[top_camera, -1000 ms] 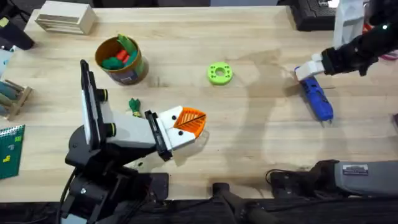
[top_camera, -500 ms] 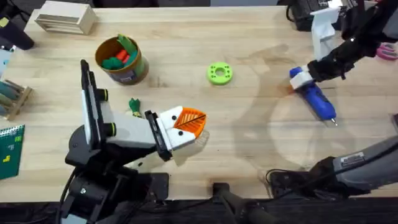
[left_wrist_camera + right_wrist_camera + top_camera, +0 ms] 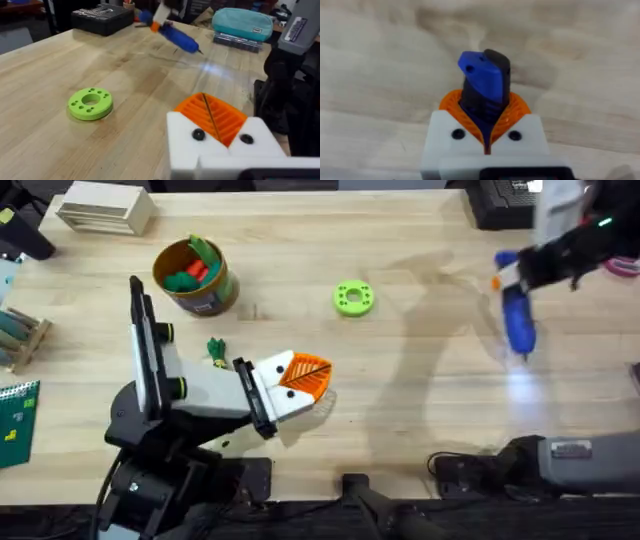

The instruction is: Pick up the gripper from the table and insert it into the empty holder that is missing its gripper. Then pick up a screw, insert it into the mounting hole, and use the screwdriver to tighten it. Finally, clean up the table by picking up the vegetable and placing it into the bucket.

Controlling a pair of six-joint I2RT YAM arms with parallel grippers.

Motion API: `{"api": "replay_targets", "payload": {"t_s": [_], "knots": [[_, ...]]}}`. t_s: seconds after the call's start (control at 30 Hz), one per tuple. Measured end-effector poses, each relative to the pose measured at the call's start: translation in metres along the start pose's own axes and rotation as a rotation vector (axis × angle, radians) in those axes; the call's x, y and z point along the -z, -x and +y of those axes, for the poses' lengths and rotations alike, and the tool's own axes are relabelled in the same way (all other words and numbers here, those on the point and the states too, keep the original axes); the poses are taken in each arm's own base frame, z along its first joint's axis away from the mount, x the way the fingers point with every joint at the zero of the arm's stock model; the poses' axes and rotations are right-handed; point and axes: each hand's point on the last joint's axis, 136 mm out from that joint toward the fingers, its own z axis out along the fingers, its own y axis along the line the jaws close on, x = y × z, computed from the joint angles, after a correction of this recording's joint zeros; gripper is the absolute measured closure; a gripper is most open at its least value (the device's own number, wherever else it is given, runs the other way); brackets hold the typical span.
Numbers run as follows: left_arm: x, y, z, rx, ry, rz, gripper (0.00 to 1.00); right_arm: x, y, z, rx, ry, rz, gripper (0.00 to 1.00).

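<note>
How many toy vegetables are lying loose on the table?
1: the vegetable lies on the table between the bucket and the left arm; that arm may hide more.

A light wooden table (image 3: 420, 410) bears the bucket (image 3: 195, 277), lime-green disc (image 3: 353, 298) and vegetable (image 3: 216, 352).

Pale wood-grain table (image 3: 420, 430), evenly lit with soft shadows; a teal zip pouch (image 3: 242, 23) and black case (image 3: 102, 19) along its far edge.
</note>
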Motion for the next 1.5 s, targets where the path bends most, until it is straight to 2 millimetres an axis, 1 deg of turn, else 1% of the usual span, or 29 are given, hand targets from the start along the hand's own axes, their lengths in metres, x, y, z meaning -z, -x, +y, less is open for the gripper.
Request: {"api": "replay_targets", "payload": {"t_s": [0.07,0.13,0.2,0.3,0.4,0.5,0.63,0.7,0.77,0.83,0.87,0.93,1.0,1.1,1.2,1.27,1.3,1.37,1.5], "knots": [[0.0,0.0,0.0,0.0,0.0,0.0,0.996,0.03,0.018,-0.008,-0.007,-0.059,-0.112,0.973],[0.0,0.0,0.0,0.0,0.0,0.0,0.996,0.065,0.036,-0.015,-0.018,-0.12,-0.24,0.973],[0.0,0.0,0.0,0.0,0.0,0.0,0.996,0.099,0.05,-0.017,-0.037,-0.153,-0.36,0.973],[0.0,0.0,0.0,0.0,0.0,0.0,0.997,0.143,0.068,-0.01,-0.063,-0.148,-0.529,0.973],[0.0,0.0,0.0,0.0,0.0,0.0,0.997,0.172,0.083,0.005,-0.048,-0.125,-0.646,0.973],[0.0,0.0,0.0,0.0,0.0,0.0,0.997,0.187,0.101,0.032,0.003,-0.074,-0.726,0.973],[0.0,0.0,0.0,0.0,0.0,0.0,0.997,0.197,0.127,0.07,0.05,0.007,-0.84,0.973],[0.0,0.0,0.0,0.0,0.0,0.0,0.997,0.197,0.138,0.092,0.06,0.057,-0.901,0.973],[0.0,0.0,0.0,0.0,0.0,0.0,0.997,0.195,0.145,0.116,0.07,0.114,-0.95,0.973],[0.0,0.0,0.0,0.0,0.0,0.0,0.997,0.191,0.147,0.139,0.081,0.17,-0.985,0.973],[0.0,0.0,0.0,0.0,0.0,0.0,0.997,0.187,0.146,0.15,0.085,0.201,-0.994,0.973],[0.0,0.0,0.0,0.0,0.0,0.0,0.997,0.179,0.139,0.164,0.074,0.252,-0.991,0.973],[0.0,0.0,0.0,0.0,0.0,0.0,0.997,0.171,0.13,0.172,0.066,0.296,-0.991,0.973],[0.0,0.0,0.0,0.0,0.0,0.0,0.997,0.173,0.118,0.184,0.07,0.363,-1.026,0.973],[0.0,0.0,0.0,0.0,0.0,0.0,0.997,0.188,0.111,0.197,0.068,0.435,-1.101,0.973],[0.0,0.0,0.0,0.0,0.0,0.0,0.997,0.202,0.108,0.205,0.062,0.483,-1.167,0.973],[0.0,0.0,0.0,0.0,0.0,0.0,0.997,0.223,0.104,0.22,0.065,0.565,-1.272,0.973],[0.0,0.0,0.0,0.0,0.0,0.0,0.997,0.234,0.1,0.234,0.073,0.628,-1.318,0.973],[0.0,0.0,0.0,0.0,0.0,0.0,0.997,0.254,0.09,0.266,0.11,0.76,-1.35,0.973]]}}
